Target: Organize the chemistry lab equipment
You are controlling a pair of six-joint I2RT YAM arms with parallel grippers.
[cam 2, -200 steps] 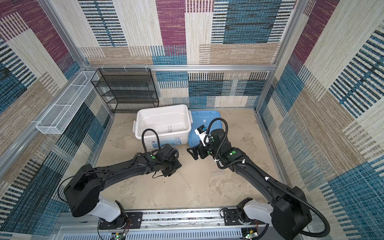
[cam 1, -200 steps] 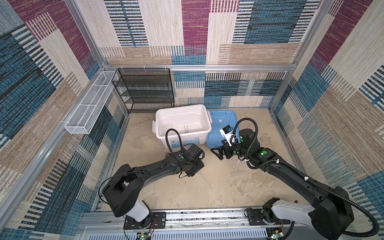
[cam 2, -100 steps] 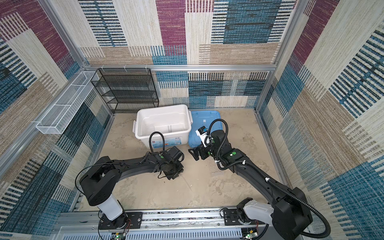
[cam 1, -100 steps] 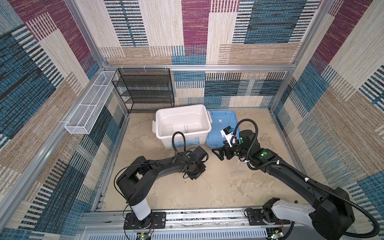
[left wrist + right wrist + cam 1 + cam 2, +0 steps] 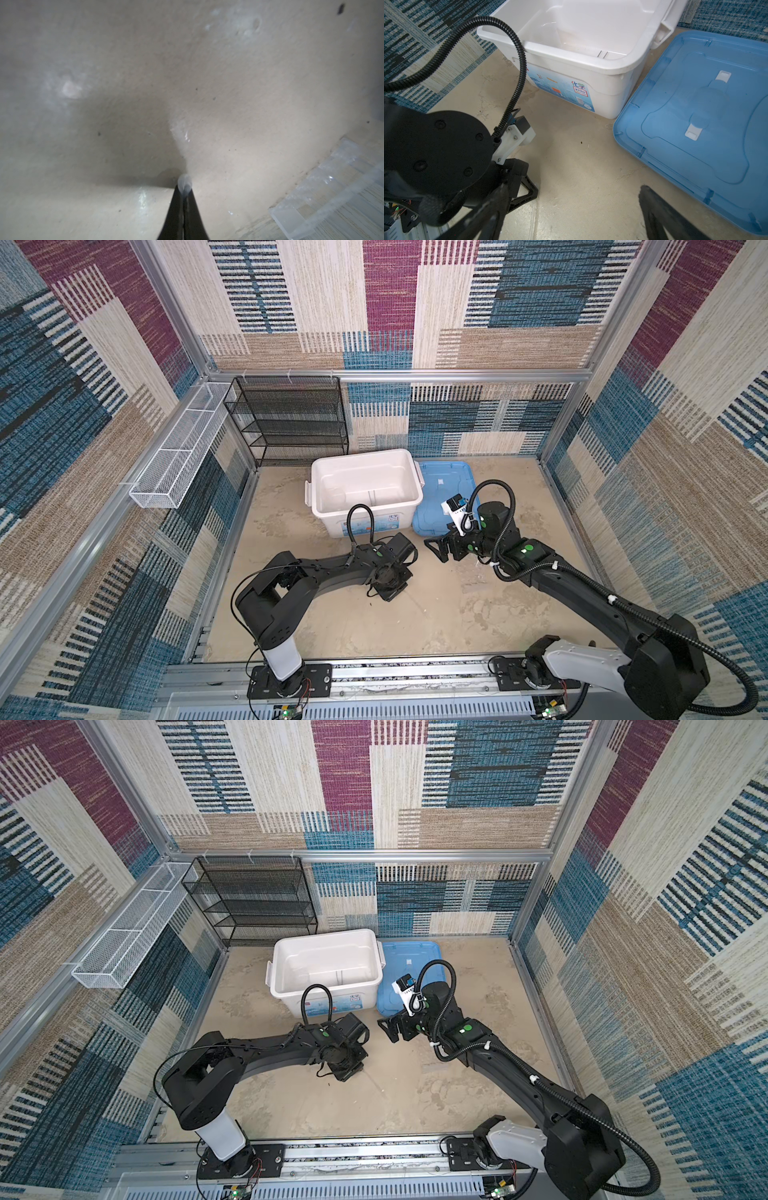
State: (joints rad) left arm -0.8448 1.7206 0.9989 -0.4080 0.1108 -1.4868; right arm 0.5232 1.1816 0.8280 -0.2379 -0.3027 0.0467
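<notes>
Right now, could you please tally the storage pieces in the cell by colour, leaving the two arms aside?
White: 2 (box, wire basket)
Light blue: 1 (lid)
Black: 1 (mesh shelf)
Total: 4

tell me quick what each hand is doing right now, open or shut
Left hand: shut, pinching a small clear item; which one cannot be told.
Right hand: open, empty.
</notes>
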